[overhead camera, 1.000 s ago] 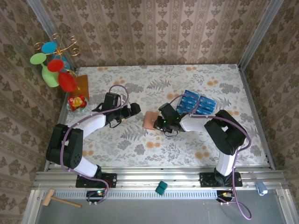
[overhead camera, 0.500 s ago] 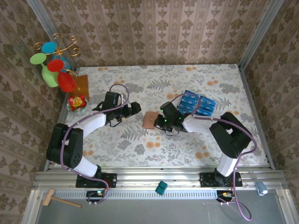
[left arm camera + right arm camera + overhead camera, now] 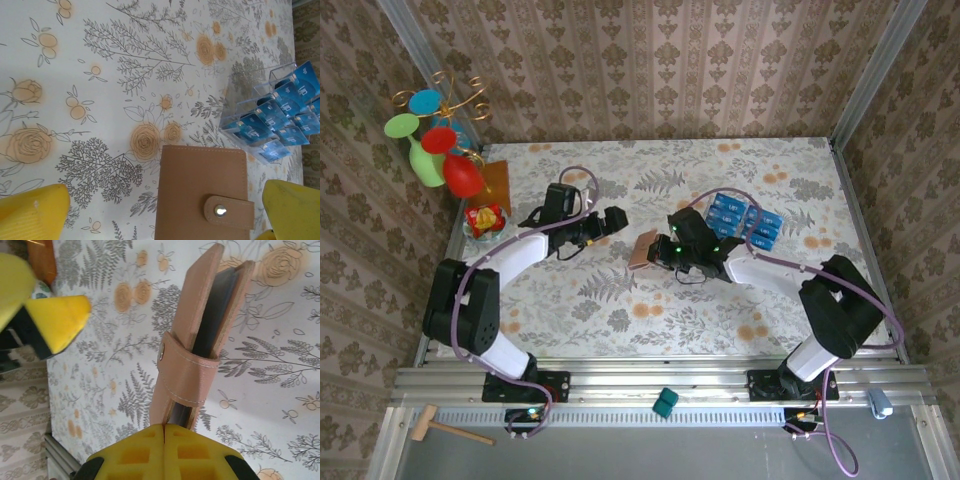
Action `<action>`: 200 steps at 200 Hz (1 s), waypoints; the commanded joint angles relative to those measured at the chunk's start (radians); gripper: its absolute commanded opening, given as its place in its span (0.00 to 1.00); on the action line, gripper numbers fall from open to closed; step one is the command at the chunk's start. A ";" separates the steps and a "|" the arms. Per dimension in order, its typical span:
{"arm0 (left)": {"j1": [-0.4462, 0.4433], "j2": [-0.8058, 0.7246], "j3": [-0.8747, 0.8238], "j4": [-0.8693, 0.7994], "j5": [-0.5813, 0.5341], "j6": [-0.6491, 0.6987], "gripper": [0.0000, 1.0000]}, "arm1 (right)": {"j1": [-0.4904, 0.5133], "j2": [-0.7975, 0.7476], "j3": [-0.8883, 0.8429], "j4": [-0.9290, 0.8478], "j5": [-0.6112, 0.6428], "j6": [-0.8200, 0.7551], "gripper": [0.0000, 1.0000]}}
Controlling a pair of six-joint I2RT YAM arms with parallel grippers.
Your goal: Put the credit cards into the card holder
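Enclosure walls (image 3: 650, 60) on three sides carry beige damask-pattern paper. Metal corner posts (image 3: 868, 62) frame the back. Tabletop (image 3: 620, 310) is covered in white floral print, orange blooms. Aluminium rail (image 3: 650, 383) along near edge. Lighting appears even; source not discernible.

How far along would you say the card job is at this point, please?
Done: nothing looks loaded; the credit cards sit in the clear tray. In hand: the right gripper is shut on the card holder, tilting it up on edge, the left gripper open beside it. Left: unsnap the strap, open it, move the cards in.
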 commanded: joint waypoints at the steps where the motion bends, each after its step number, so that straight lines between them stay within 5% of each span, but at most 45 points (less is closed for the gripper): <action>1: 0.009 0.020 0.019 0.042 0.072 -0.033 1.00 | -0.003 -0.062 0.043 -0.016 -0.024 -0.021 0.00; 71: 0.011 0.046 -0.017 0.303 0.194 -0.279 1.00 | -0.003 -0.127 0.064 0.056 -0.063 -0.010 0.00; 200: 0.005 0.121 -0.090 0.733 0.280 -0.619 0.76 | -0.003 -0.144 0.082 0.124 -0.057 -0.001 0.00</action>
